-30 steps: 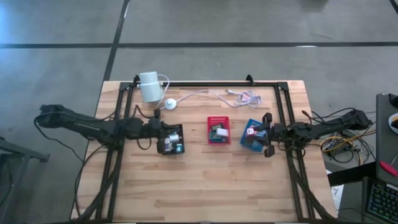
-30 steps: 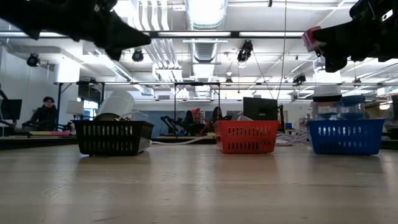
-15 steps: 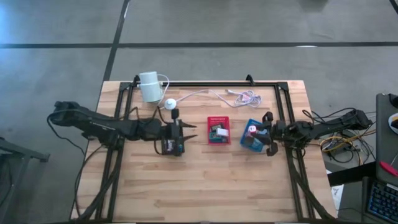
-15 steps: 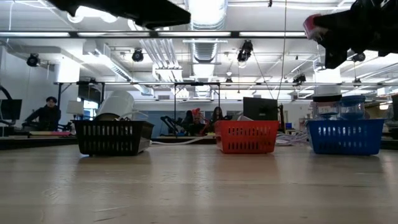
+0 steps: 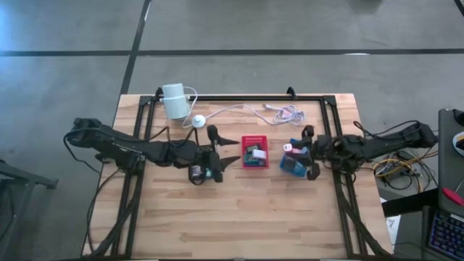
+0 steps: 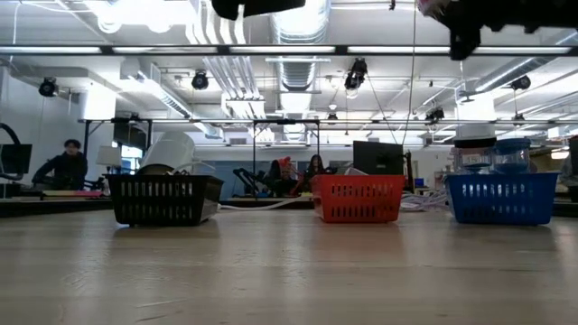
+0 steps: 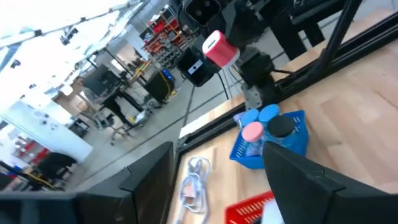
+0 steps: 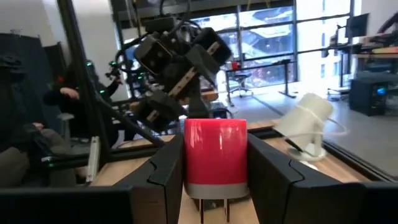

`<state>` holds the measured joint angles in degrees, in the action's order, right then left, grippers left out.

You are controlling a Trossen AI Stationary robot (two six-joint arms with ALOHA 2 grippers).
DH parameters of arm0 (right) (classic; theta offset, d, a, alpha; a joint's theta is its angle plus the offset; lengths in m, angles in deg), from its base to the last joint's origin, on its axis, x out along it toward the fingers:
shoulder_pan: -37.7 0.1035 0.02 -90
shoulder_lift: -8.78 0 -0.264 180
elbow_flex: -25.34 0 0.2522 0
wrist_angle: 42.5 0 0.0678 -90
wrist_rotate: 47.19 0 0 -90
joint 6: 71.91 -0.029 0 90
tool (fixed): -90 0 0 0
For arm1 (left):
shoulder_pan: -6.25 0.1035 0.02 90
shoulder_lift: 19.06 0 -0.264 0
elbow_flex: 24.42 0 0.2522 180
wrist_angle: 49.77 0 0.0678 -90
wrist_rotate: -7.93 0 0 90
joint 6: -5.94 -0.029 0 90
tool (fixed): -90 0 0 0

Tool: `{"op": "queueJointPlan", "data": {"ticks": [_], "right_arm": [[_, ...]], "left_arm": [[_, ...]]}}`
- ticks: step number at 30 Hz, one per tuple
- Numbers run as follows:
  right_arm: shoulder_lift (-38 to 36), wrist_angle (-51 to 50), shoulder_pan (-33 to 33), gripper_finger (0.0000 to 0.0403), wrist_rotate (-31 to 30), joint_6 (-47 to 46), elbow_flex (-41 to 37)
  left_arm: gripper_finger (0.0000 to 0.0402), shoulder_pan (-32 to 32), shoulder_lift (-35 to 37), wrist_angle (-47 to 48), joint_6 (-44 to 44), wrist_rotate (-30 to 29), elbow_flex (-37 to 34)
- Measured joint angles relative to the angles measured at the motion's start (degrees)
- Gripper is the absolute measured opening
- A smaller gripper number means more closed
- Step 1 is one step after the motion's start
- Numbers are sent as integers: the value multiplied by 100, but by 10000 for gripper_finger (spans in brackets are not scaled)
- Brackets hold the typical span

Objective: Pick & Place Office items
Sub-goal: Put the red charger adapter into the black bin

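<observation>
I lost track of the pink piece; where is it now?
The pink piece is clamped between the right gripper fingers, held in the air over the blue tray on the table's right side.

Red-and-white block aloft, seemingly upright

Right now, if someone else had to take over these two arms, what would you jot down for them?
Left gripper: fingers open, empty, raised between the black tray and the red tray.
Right gripper: fingers shut on a pink-red block, held high by the blue tray.
Done: office items already lie in all three trays.
Left: set the pink-red block down; which tray is not clear.
</observation>
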<state>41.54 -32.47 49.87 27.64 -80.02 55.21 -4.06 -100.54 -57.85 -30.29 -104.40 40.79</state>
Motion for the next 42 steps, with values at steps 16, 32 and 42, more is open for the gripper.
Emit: {"op": "queueJointPlan", "data": {"ticks": [16, 32, 42], "right_arm": [[2801, 271, -639, 130, 1314, -285, 2167], [4231, 706, -1042, 130, 2170, -627, 3198], [4766, 817, -1050, 130, 2317, -650, 3605]], "left_arm": [[284, -482, -7, -272, -2211, -1114, 265], [304, -702, -5, -760, -3269, -1227, 267], [303, -702, -5, -821, -3279, -1257, 267]]}}
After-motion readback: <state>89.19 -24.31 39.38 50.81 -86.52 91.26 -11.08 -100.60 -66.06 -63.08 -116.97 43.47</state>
